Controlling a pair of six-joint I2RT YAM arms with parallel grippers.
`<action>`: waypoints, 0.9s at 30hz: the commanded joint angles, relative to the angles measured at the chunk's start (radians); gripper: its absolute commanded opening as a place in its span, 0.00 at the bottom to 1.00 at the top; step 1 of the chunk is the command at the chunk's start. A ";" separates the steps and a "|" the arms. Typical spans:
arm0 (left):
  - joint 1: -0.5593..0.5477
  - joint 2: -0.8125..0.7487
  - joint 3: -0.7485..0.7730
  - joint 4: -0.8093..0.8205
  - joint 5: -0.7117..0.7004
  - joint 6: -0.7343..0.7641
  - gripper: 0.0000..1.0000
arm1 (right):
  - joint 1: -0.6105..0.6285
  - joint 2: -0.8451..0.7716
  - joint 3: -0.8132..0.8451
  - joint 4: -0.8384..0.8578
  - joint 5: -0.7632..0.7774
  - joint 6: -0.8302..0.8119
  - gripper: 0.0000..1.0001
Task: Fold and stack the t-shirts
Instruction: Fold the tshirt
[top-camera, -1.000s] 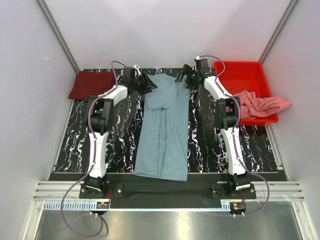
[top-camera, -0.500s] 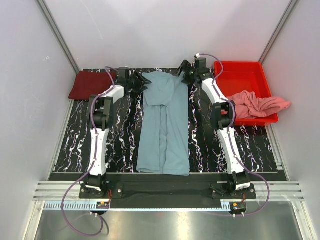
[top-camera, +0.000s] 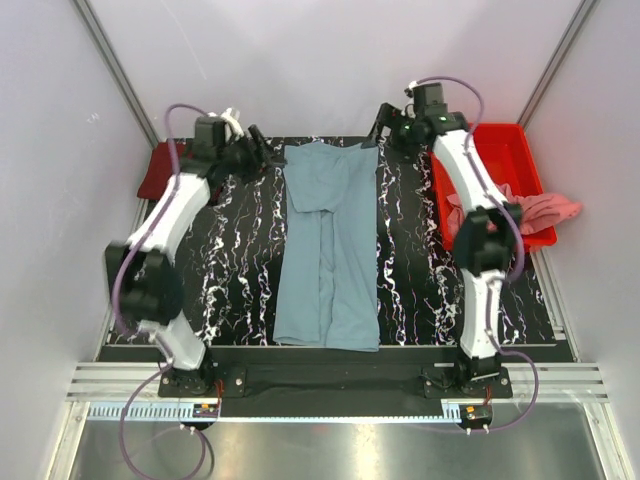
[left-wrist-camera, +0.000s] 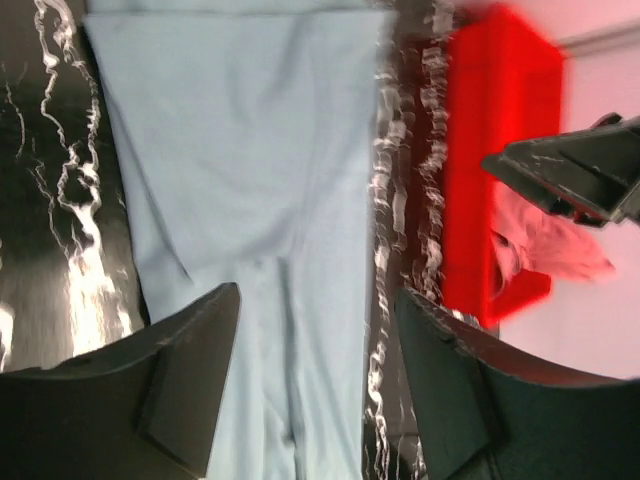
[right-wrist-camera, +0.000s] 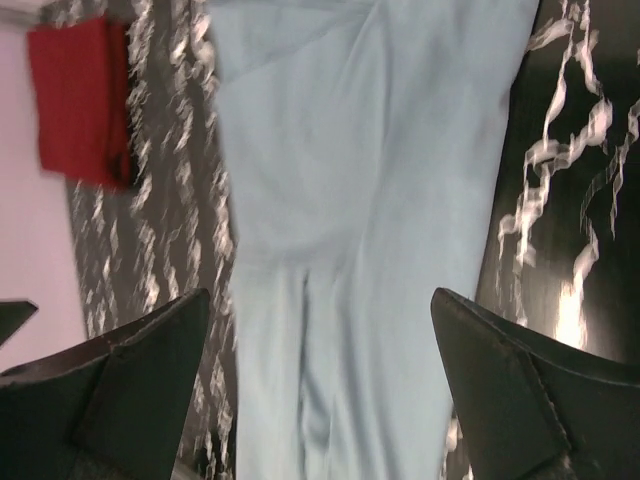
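Grey-blue t-shirt (top-camera: 328, 250) is lying lengthwise on your desk (top-camera: 420, 290); your left end effector (left-wrist-camera: 315, 305) and right end effector (right-wrist-camera: 320, 298) are hovering wide, holding nothing.

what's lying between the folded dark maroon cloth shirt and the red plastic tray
The dusty grey-blue t-shirt, spread lengthwise on the black marbled table, lies midway in that stretch; the top view shows it whole.

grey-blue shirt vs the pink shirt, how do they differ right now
The grey-blue shirt lies flat as a long narrow strip; the pink shirt is crumpled. The grey-blue shirt is on the marbled table; the pink shirt drapes over the red tray's rim. Both are plain cloth.
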 joint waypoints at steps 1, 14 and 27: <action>-0.008 -0.255 -0.210 -0.133 -0.001 0.089 0.66 | 0.001 -0.286 -0.215 -0.161 -0.055 -0.094 1.00; -0.207 -0.824 -0.892 -0.253 -0.069 -0.083 0.63 | 0.184 -1.076 -1.334 0.016 -0.168 0.125 0.79; -0.254 -0.866 -1.111 -0.221 -0.096 -0.203 0.63 | 0.254 -1.335 -1.805 0.159 -0.178 0.315 0.69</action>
